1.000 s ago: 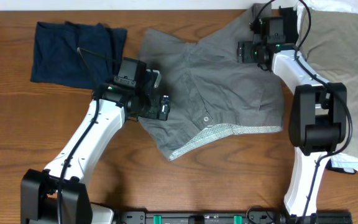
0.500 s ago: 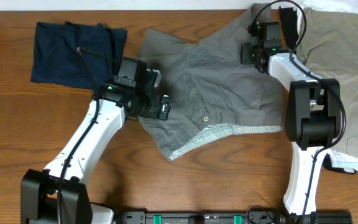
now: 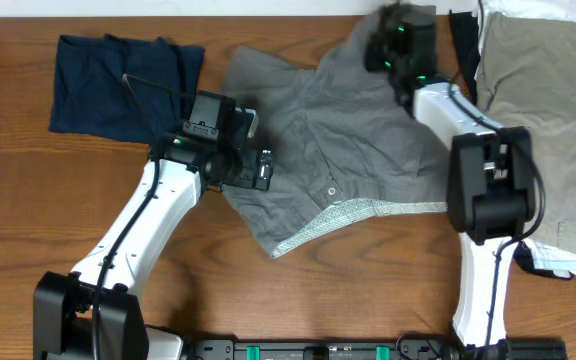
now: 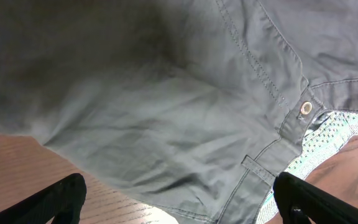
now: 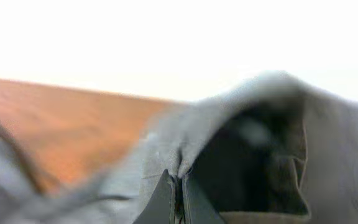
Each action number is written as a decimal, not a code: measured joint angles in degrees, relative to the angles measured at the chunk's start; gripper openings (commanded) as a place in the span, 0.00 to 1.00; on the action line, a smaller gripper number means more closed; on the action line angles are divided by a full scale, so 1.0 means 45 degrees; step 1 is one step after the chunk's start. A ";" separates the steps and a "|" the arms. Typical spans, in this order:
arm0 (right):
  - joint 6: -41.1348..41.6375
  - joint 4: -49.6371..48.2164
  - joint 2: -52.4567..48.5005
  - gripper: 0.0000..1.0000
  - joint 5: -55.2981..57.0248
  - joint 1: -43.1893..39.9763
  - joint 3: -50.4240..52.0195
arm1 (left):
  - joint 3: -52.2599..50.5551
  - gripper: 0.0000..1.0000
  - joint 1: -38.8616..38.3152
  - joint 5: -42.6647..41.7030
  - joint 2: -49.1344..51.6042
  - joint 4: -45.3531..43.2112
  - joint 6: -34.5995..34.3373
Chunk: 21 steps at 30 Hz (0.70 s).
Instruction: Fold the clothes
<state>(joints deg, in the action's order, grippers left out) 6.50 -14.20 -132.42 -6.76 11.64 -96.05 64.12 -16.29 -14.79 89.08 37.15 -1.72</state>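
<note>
The right claw (image 5: 179,200) is pressed together, and a raised fold of the grey shorts (image 3: 368,140) is pinched between its tips. The cloth is drawn up into a soft peak above them. From overhead, this claw is seen blurred at the far edge of the desk (image 3: 28,230), over the top corner of the shorts.

The left claw (image 4: 179,186) is spread wide, and one of its dark fingers (image 4: 58,198) is seen at each lower corner of the left wrist view. Crumpled grey cloth lies between and beyond them, with a strip of bare wood showing at the lower left. The tips do not touch the cloth. A metal button (image 4: 306,108) is seen toward the right, and the pale speckled inner waistband (image 4: 319,140) is turned outward just below it.

From overhead, the shorts are spread unfolded across the middle of the desk, waistband toward the near side, and the left claw is placed at their left edge. A navy garment (image 3: 118,85) lies at the far left, apart from the shorts. A khaki-tan garment (image 3: 543,110) covers the right side, with a white piece (image 3: 543,10) at its far edge.
</note>
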 measured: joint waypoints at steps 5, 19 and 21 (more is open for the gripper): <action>0.0393 -0.2671 0.0039 0.99 0.1792 0.1486 -0.0126 | 0.0000 0.97 0.0000 0.0010 0.0000 -0.0024 0.0000; 0.0209 0.3687 0.2327 0.99 0.3356 0.1778 -0.0117 | 0.0000 0.97 0.0000 0.0029 0.0000 -0.0029 0.0000; 0.0000 0.5853 0.3599 0.99 0.3419 0.1700 -0.0121 | 0.0000 0.97 0.0000 0.0039 0.0000 -0.0029 0.0000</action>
<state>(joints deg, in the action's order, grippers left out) 6.50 12.14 -116.22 8.62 19.29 -96.60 64.12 -16.29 -14.61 89.08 37.01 -1.72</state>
